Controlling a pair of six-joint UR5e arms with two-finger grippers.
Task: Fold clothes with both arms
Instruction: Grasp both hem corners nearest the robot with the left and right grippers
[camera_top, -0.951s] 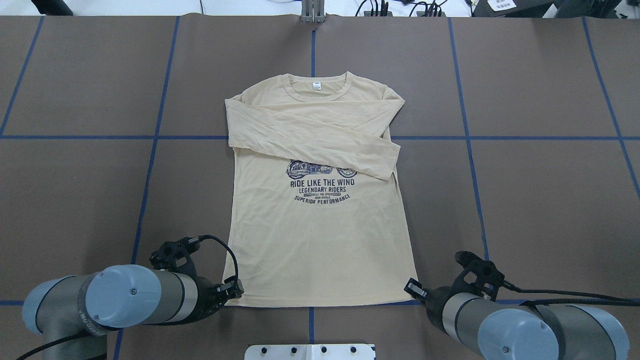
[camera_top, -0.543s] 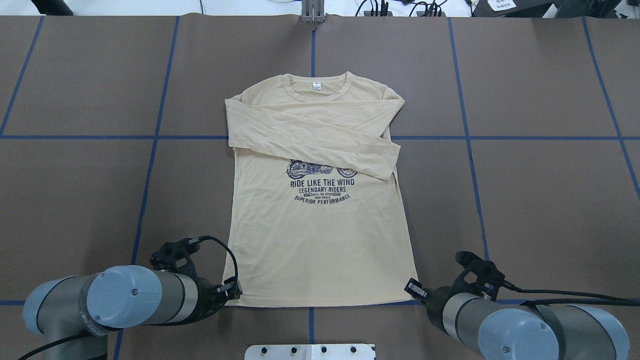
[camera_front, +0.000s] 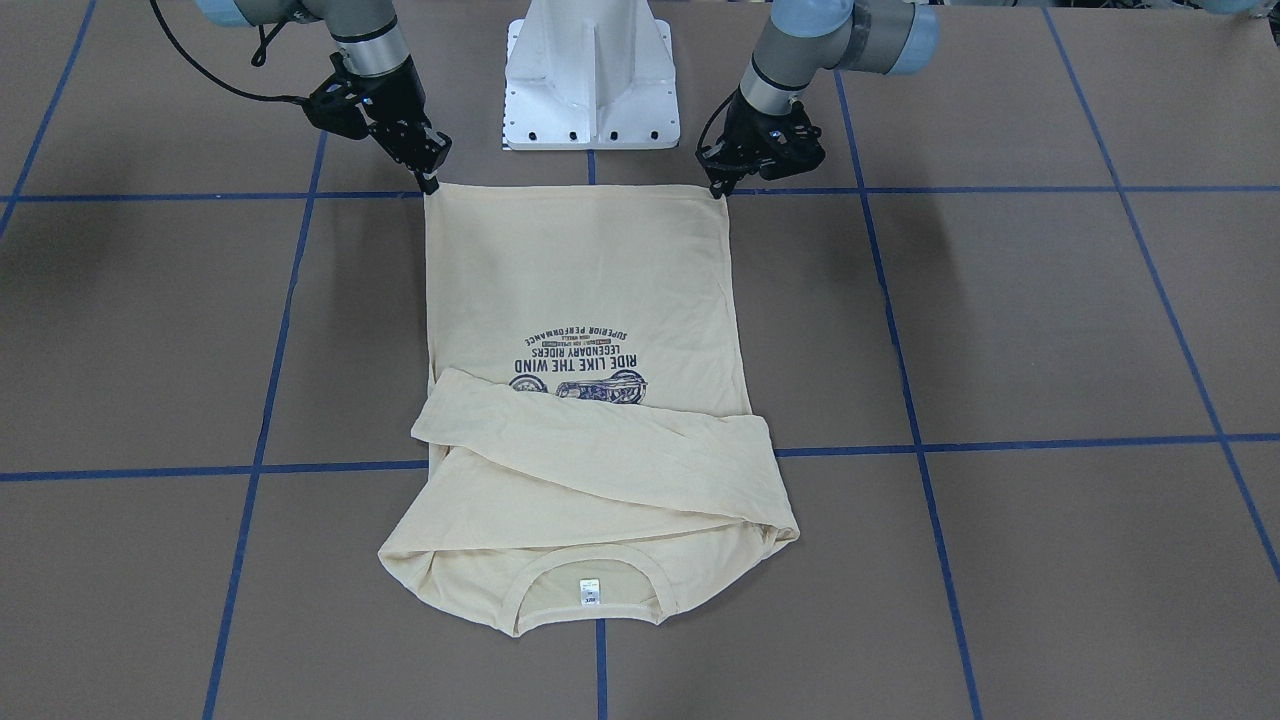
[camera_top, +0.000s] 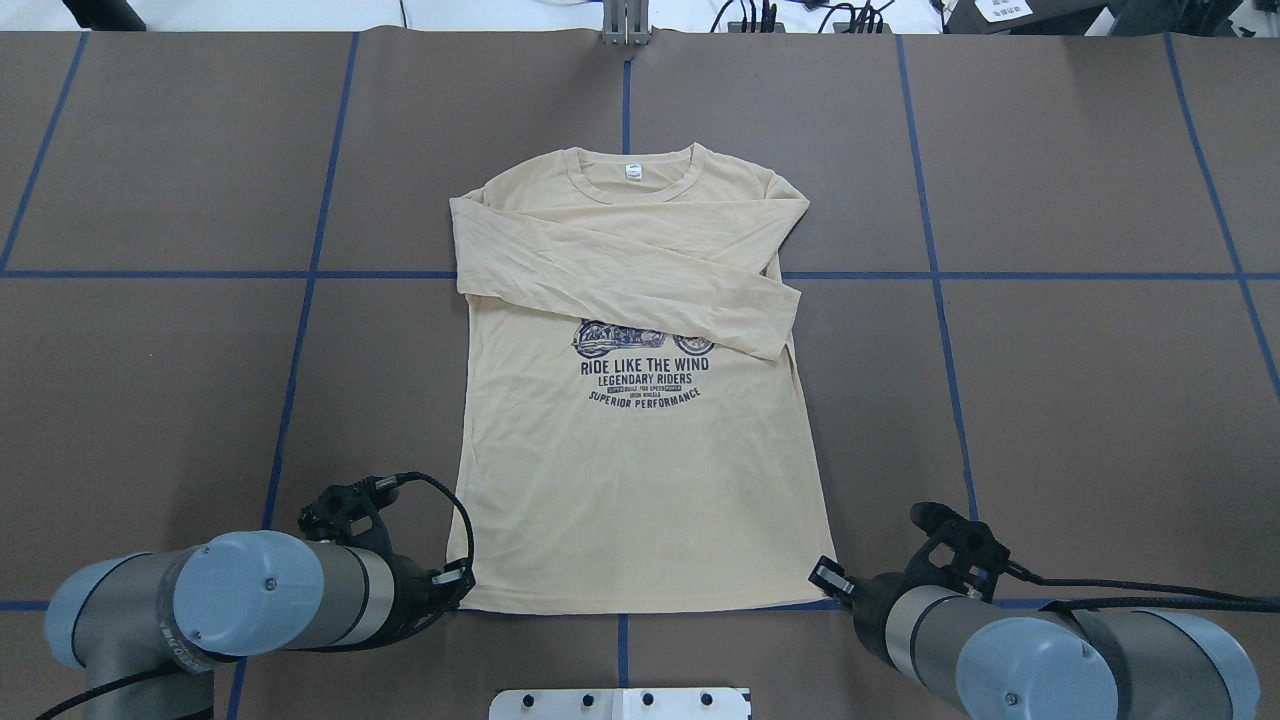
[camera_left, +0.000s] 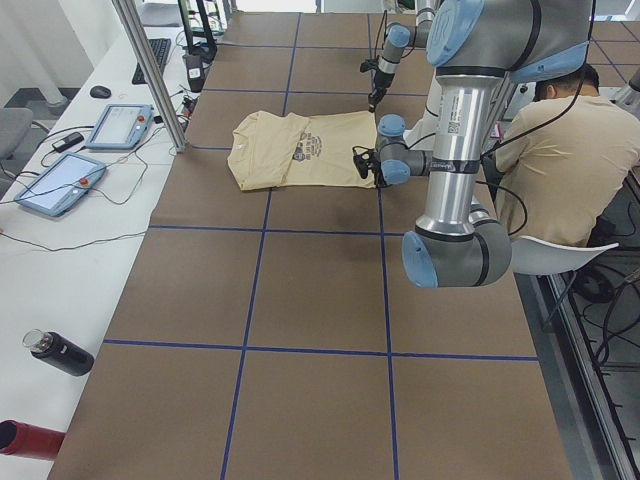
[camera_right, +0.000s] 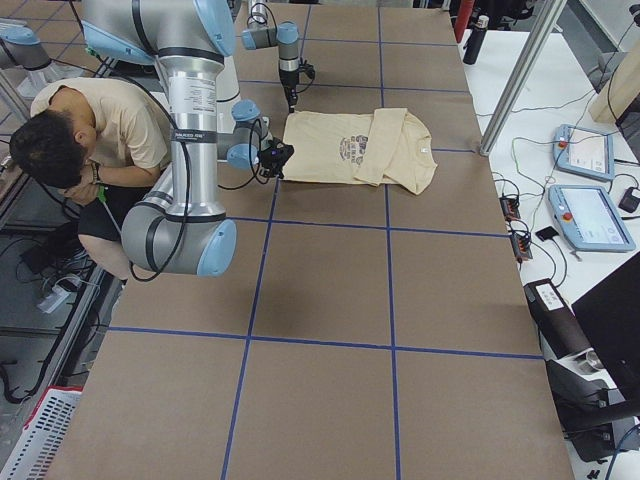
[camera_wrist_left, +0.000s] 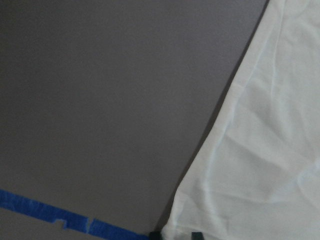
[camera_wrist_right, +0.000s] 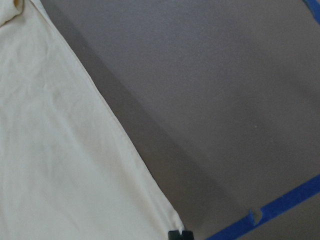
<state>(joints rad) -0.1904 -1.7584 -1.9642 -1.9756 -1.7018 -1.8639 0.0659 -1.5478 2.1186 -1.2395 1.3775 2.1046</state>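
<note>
1. Shirt (camera_top: 640, 470) lies flat, print side up, mid-table (camera_top: 150, 380). The collar faces the far edge. The hem faces the robot-side edge and runs along the blue tape line (camera_top: 900, 604) there.
2. Both sleeves (camera_top: 620, 280) are folded across the chest and overlap, covering the top of the navy print (camera_top: 645, 372). The white neck label (camera_top: 633, 171) is visible inside the collar.
3. Left gripper (camera_top: 462, 582) sits low at the hem's left corner. The left wrist view shows two dark fingertips (camera_wrist_left: 155, 234) either side of that corner with fabric between them. Cannot tell whether it is clamped or just straddling.
4. Right gripper (camera_top: 822, 577) sits low at the hem's right corner. The right wrist view shows two dark tips together, touching the corner. The jaws are pressed together.
5. Left arm (camera_top: 230, 600) and right arm (camera_top: 1000, 650) reach in over the robot-side edge, one on each side of the white pedestal base (camera_front: 590, 80).
</note>
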